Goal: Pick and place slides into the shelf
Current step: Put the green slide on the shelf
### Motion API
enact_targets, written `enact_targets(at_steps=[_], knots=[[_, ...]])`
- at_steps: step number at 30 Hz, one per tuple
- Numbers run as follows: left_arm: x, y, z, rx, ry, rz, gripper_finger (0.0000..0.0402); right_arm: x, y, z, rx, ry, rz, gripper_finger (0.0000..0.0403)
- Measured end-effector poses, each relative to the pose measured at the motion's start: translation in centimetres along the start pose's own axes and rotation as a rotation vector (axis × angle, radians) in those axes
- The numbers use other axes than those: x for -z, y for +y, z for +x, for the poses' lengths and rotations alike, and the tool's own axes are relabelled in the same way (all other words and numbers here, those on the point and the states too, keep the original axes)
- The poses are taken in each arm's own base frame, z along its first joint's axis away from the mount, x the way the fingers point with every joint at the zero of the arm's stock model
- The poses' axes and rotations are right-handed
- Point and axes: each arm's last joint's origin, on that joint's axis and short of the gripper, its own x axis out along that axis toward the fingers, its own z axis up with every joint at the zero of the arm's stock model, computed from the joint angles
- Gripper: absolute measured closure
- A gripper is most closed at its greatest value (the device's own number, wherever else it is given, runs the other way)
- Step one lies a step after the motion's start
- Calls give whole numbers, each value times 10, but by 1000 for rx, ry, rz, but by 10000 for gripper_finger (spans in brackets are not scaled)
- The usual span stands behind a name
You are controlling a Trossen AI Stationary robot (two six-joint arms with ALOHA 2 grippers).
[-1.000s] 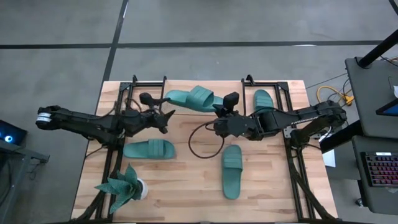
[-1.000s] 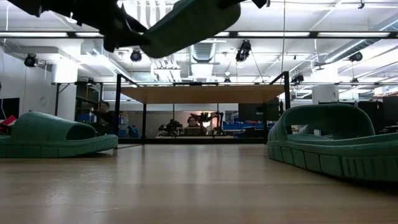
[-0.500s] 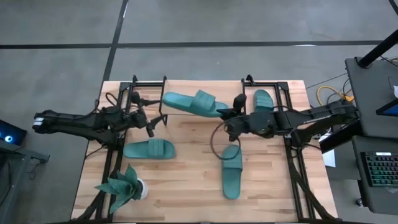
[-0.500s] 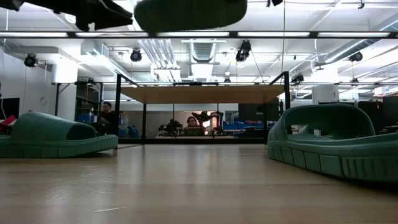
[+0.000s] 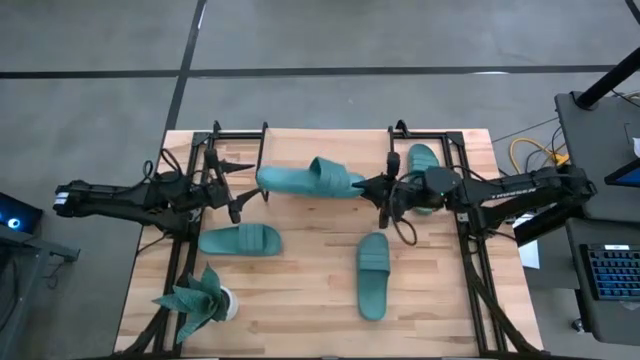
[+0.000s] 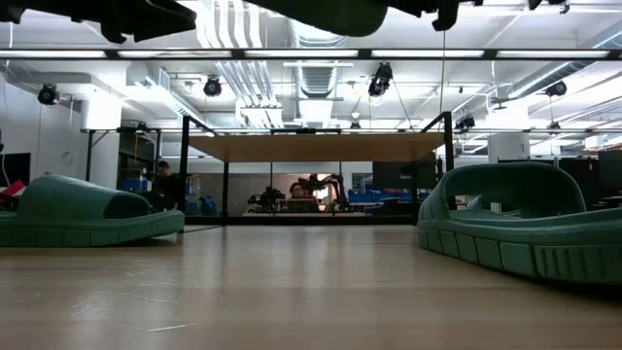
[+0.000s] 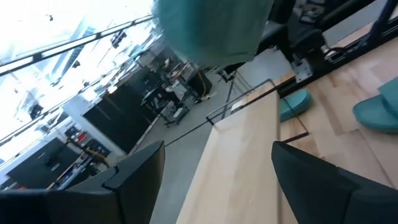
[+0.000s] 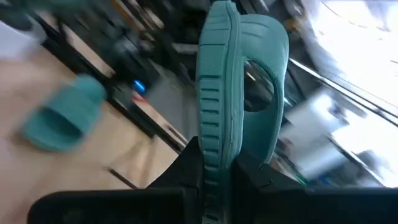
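Our left gripper (image 5: 243,197) has let go, fingers wide; our right gripper (image 5: 381,188) now holds the slide (image 5: 310,179) alone, probably above the shelf (image 6: 316,148); placing comes next

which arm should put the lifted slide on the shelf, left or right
Right. The right gripper is shut on the raised slide, held edge-up in its wrist view, close to the shelf. The left gripper is open, empty and off the slide.
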Motion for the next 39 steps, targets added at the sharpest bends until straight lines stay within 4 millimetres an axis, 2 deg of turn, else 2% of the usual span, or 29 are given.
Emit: enact_targets(at_steps=[8, 15, 24, 32, 39], knots=[[1, -1, -7, 60, -66, -30, 123, 7, 3, -1, -124, -223, -6, 372], [0, -2, -9, 143, -129, -55, 123, 21, 11, -10, -128, -469, -68, 372], [-8, -9, -13, 425, -386, -61, 123, 47, 16, -18, -124, -465, -1, 372], [-18, -2, -11, 392, -446, -84, 123, 50, 17, -18, -130, -450, 22, 372], [-34, 6, 0, 393, -439, -82, 123, 52, 18, -18, -123, -424, 30, 372]])
